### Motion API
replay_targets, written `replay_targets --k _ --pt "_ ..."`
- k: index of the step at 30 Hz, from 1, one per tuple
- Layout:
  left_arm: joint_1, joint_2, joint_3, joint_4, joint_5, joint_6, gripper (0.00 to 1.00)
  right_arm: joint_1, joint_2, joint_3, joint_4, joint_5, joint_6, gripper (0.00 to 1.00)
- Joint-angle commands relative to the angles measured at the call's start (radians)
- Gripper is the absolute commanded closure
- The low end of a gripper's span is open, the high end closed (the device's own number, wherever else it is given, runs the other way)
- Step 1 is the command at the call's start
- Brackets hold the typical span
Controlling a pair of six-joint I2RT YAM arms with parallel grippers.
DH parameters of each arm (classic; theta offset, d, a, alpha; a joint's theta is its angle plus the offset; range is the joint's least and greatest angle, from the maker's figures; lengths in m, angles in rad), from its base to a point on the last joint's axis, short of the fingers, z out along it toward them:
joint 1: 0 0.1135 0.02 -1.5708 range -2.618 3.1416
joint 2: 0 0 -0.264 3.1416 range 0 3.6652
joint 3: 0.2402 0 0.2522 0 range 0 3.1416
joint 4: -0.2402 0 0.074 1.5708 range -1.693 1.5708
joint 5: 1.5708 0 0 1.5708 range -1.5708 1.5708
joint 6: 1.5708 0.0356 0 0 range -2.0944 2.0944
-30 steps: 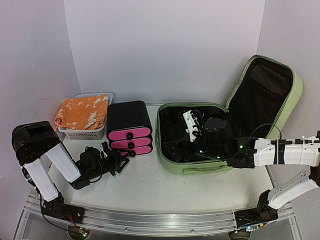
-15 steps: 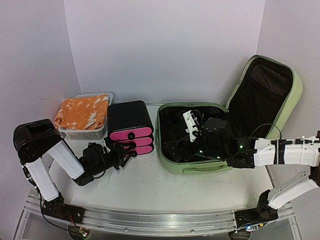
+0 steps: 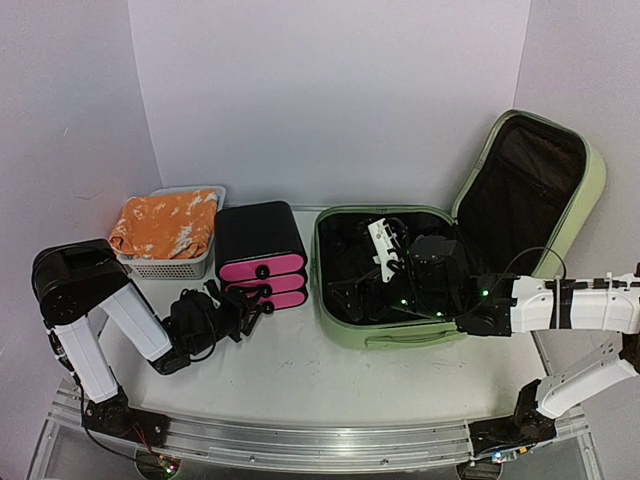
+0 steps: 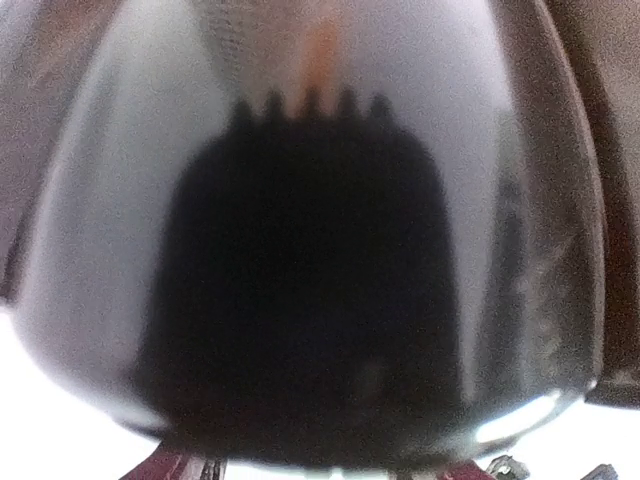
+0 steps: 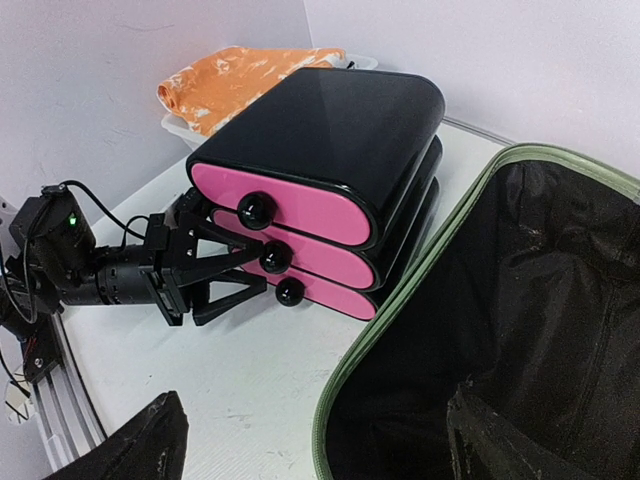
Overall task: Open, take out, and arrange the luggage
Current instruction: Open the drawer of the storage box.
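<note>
Left arm reaches further toward the drawer box than a second back; its claw now sits at the pink fronts. Right arm has barely shifted; the drawer box's front has shifted slightly to the right.

- Basket (image 3: 168, 268), far left at the back: white, perforated, filled by a crumpled orange cloth (image 3: 165, 222) that rises past the rim.
- Left gripper (image 5: 262, 275): fingers partly spread, pinching nothing I can make out. Tips lie just beside the middle knob (image 5: 272, 258) and bottom knob (image 5: 290, 292); contact cannot be told. Left wrist view is only dark blur.
- Drawer box (image 3: 258, 235): black shell, three pink drawers stacked, all shut, contents hidden. Stands just beside the basket.
- Luggage (image 3: 400, 335): right of centre on the table (image 3: 320, 385), lying flat and open, lid propped up toward the right wall. The black lining I can see looks bare; the far interior is too dark to judge.
- Right gripper (image 5: 318, 440): fingers spread wide, hanging over the near left rim of the case, holding nothing.

Judgement: opening is done and unpacking looks finished or nearly so; the step in hand is arranging, with the left arm working on the drawer box. The next move calls for a square, centred contact on a knob or front, since an off-centre push would likely twist the box against the basket.
</note>
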Motion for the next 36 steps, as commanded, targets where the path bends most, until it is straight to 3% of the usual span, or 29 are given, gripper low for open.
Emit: replay_targets --k 1,7,25,36 --pt "-0.042 -0.01 0.0 0.048 -0.094 -0.093 0.46 -0.004 -0.022 0.005 0.037 0.014 0.0 0.11" --pt "-0.118 -0.018 -0.002 0.053 -0.237 -0.128 0.44 -0.004 -0.024 0.004 0.037 0.014 -0.005 0.11" --pt "-0.119 0.078 0.096 0.102 -0.299 -0.165 0.46 -0.003 -0.071 -0.019 0.027 0.035 -0.019 0.11" --pt "-0.12 0.095 0.105 0.108 -0.346 -0.152 0.68 -0.003 -0.091 -0.027 0.013 0.044 -0.019 0.09"
